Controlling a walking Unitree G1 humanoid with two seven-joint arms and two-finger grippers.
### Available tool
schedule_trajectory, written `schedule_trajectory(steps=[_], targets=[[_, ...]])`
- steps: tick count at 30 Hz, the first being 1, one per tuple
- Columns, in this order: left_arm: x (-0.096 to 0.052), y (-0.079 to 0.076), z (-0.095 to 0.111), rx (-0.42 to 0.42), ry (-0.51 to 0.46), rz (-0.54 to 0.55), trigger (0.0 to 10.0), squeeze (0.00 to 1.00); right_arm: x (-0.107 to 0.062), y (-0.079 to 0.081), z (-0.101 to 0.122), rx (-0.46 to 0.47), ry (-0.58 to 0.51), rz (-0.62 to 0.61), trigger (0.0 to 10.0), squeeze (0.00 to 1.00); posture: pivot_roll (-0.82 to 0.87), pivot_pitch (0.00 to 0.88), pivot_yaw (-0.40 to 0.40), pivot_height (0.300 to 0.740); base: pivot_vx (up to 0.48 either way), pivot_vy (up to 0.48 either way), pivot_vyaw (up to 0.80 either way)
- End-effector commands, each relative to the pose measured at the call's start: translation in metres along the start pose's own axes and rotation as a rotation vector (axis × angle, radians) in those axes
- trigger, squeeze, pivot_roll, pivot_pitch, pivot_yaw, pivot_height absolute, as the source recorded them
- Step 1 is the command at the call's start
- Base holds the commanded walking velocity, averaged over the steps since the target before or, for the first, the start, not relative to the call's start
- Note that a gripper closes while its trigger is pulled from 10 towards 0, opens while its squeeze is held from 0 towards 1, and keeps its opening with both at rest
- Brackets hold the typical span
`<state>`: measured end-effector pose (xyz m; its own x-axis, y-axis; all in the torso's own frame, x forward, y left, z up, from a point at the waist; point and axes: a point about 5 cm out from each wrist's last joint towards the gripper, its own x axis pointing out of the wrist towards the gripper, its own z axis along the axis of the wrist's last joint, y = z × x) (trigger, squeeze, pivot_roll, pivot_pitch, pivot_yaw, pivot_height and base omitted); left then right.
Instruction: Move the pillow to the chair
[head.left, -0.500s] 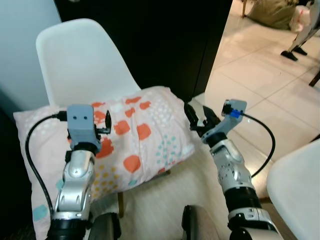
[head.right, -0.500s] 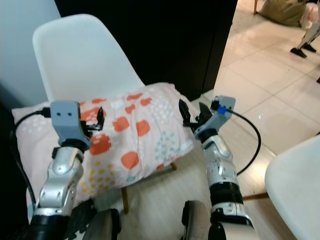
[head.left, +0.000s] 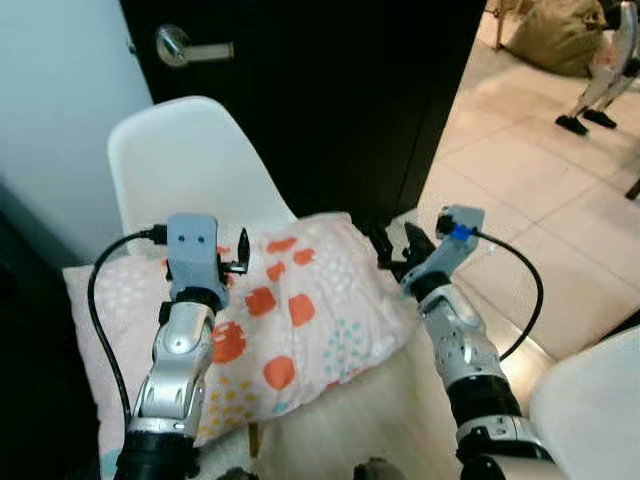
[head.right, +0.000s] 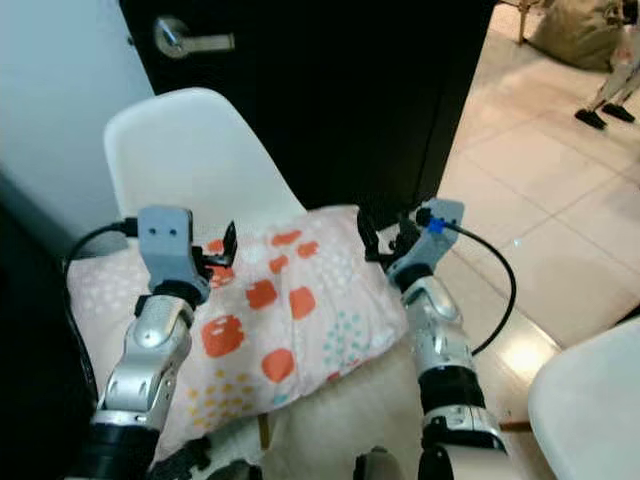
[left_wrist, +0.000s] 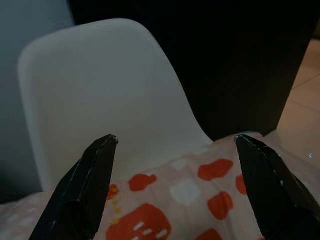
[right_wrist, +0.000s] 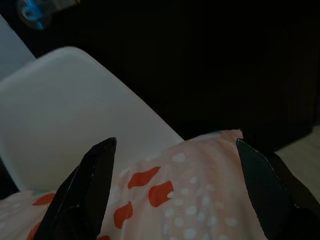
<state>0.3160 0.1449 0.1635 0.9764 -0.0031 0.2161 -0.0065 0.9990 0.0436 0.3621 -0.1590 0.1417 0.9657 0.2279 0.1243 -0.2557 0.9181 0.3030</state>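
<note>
Patterned pillow (head.left: 280, 330) already lying on white chair (head.left: 190, 170); left gripper (head.left: 238, 256) and right gripper (head.left: 396, 250) both spread wide, holding nothing; apparently just withdrawal left.

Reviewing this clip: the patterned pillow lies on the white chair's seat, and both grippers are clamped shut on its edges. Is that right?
Not quite. The pillow does lie on the white chair, but neither gripper is clamped on it. The left wrist view shows the left gripper with fingers spread wide above the pillow, and the right wrist view shows the right gripper open the same way.
</note>
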Motion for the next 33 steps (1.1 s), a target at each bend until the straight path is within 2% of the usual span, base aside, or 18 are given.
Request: schedule_trajectory(steps=[1, 8, 14, 19, 22, 25, 33], targets=[[-0.009, 0.001, -0.020, 0.006, 0.072, -0.006, 10.0, 0.00, -0.010, -0.009, -0.017, -0.033, 0.063, -0.034, 10.0, 0.00, 0.03, 0.108, -0.015, 0.706, 0.000, 0.000, 0.00], [-0.018, 0.001, -0.042, 0.018, 0.148, -0.022, 10.0, 0.00, -0.023, -0.022, -0.035, -0.031, 0.126, -0.089, 10.0, 0.00, 0.03, 0.100, -0.012, 0.726, 0.000, 0.000, 0.00], [-0.023, 0.001, -0.055, 0.023, 0.197, -0.036, 10.0, 0.00, -0.026, -0.024, -0.042, -0.036, 0.148, -0.106, 10.0, 0.00, 0.03, 0.094, -0.010, 0.740, 0.000, 0.000, 0.00], [-0.029, 0.000, -0.069, -0.024, 0.265, -0.048, 10.0, 0.00, -0.029, -0.028, -0.047, -0.047, 0.165, -0.134, 10.0, 0.00, 0.03, 0.093, -0.008, 0.740, 0.000, 0.000, 0.00], [-0.032, -0.001, -0.077, -0.020, 0.298, -0.063, 10.0, 0.00, -0.031, -0.032, -0.050, -0.069, 0.183, -0.168, 10.0, 0.00, 0.02, 0.094, -0.007, 0.740, 0.000, 0.000, 0.00], [-0.036, -0.006, -0.086, -0.045, 0.342, -0.098, 10.0, 0.00, -0.034, -0.038, -0.054, -0.106, 0.215, -0.231, 10.0, 0.00, 0.02, 0.098, -0.007, 0.740, 0.000, 0.000, 0.00], [-0.042, -0.014, -0.099, -0.053, 0.400, -0.146, 10.0, 0.00, -0.041, -0.044, -0.065, -0.142, 0.283, -0.271, 10.0, 0.00, 0.02, 0.100, -0.010, 0.740, 0.000, 0.000, 0.00]])
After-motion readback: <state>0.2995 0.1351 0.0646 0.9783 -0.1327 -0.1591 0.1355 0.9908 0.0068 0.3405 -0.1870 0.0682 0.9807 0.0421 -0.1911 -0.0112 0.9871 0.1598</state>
